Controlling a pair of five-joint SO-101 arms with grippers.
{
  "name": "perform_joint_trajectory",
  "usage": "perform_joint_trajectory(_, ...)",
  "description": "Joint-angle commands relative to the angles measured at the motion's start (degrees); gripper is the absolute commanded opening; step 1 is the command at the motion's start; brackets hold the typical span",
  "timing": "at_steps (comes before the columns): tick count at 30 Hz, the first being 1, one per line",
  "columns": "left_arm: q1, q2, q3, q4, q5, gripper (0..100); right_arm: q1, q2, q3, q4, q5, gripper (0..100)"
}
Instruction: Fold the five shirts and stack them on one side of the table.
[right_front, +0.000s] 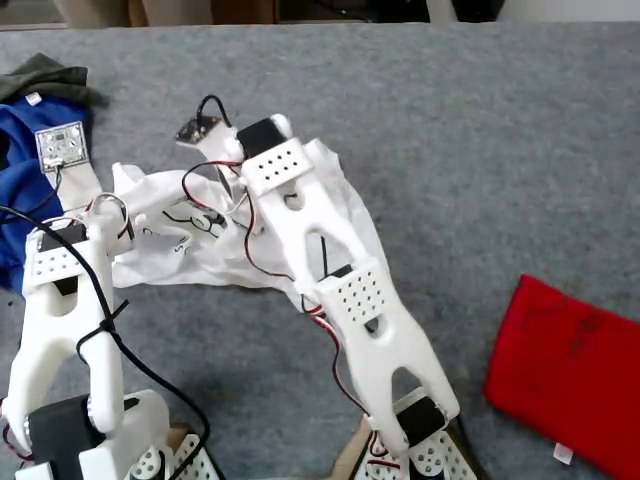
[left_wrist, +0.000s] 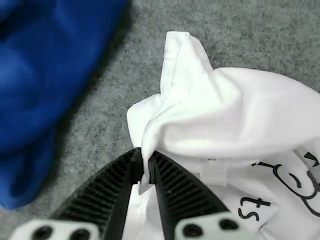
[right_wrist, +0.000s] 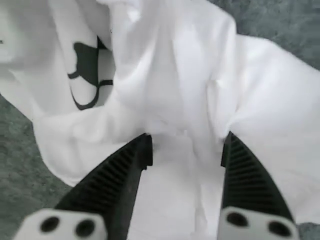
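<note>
Pinching a fold of the white shirt in the left claw, right claw spread wide over it. Crumpled on the surface, long axis nine to three o'clock.

black lettering on white shirt, illegible

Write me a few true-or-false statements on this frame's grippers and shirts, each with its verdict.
1. The left gripper is shut on an edge of the white shirt. True.
2. The right gripper is clamped on the white shirt. False: its jaws stand open over the cloth.
3. The red shirt lies folded at the right of the high view, apart from the white shirt. True.
4. The blue shirt is stacked on the red shirt. False: it lies at the opposite side of the table.
5. The white shirt is neatly folded. False: it lies crumpled.
</note>
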Motion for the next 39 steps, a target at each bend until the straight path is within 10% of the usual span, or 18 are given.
perform_joint_trajectory(1, -0.4, -1.3, 0.2, -1.1, 0.0, 2, 1.1, -5.9, 3.2, 1.1, -0.6, 23.1)
perform_joint_trajectory(39, -0.1, -1.3, 0.4, -1.1, 0.0, 2, 0.6, -17.4, 21.8, -0.9, -3.0, 16.7)
